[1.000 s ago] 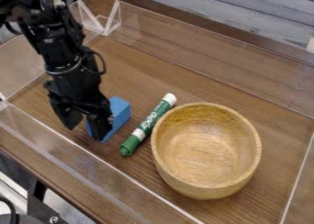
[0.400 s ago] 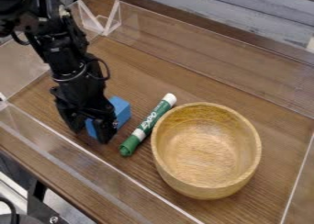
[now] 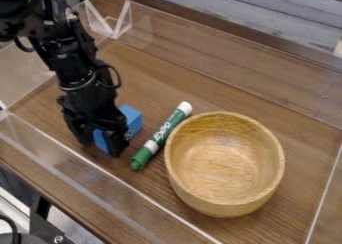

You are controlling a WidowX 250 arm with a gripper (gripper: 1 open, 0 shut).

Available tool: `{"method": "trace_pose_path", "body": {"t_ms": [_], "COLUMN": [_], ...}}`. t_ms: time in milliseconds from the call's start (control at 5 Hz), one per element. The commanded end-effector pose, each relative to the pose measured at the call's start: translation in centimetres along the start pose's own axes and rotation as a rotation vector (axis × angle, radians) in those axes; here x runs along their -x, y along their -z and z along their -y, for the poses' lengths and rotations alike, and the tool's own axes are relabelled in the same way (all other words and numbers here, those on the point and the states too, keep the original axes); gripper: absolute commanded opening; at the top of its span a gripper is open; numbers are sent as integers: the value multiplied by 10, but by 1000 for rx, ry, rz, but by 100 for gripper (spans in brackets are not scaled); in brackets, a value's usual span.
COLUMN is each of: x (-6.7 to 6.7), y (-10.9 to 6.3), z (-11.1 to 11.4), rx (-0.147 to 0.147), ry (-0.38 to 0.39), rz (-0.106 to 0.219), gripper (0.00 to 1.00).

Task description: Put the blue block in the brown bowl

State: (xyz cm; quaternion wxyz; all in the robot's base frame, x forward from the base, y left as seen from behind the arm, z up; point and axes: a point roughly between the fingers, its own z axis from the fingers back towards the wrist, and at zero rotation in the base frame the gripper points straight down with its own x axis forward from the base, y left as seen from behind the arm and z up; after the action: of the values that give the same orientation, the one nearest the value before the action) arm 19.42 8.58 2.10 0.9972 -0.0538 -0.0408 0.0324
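Wooden bench (image 3: 241,68): black end effector (image 3: 107,136), jaws wide, straddles the small bright blue rectangular block (image 3: 124,126), pointing straight down, nothing gripped yet.

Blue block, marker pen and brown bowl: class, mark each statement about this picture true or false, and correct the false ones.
1. The blue block lies inside the brown bowl. False: it sits on the table, left of the bowl.
2. The gripper is down at the block with its jaws open. True.
3. The green-and-white marker pen lies between the block and the bowl. True.
4. The bowl holds the marker. False: the bowl is empty; the marker lies on the table beside it.
5. The gripper has lifted the block clear of the table. False: the block rests on the table.
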Motion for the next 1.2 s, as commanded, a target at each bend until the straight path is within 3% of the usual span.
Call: {"method": "trace_pose_path", "body": {"t_ms": [0,200,1000], "x": [-11,-13,-19], "y": [-5,-5,-25], "z": [-3,-1,12], "rx": [-10,-9,-41], "ry": [4,8,31], "rz": [37,43,24], "gripper": [100,0,0]}}
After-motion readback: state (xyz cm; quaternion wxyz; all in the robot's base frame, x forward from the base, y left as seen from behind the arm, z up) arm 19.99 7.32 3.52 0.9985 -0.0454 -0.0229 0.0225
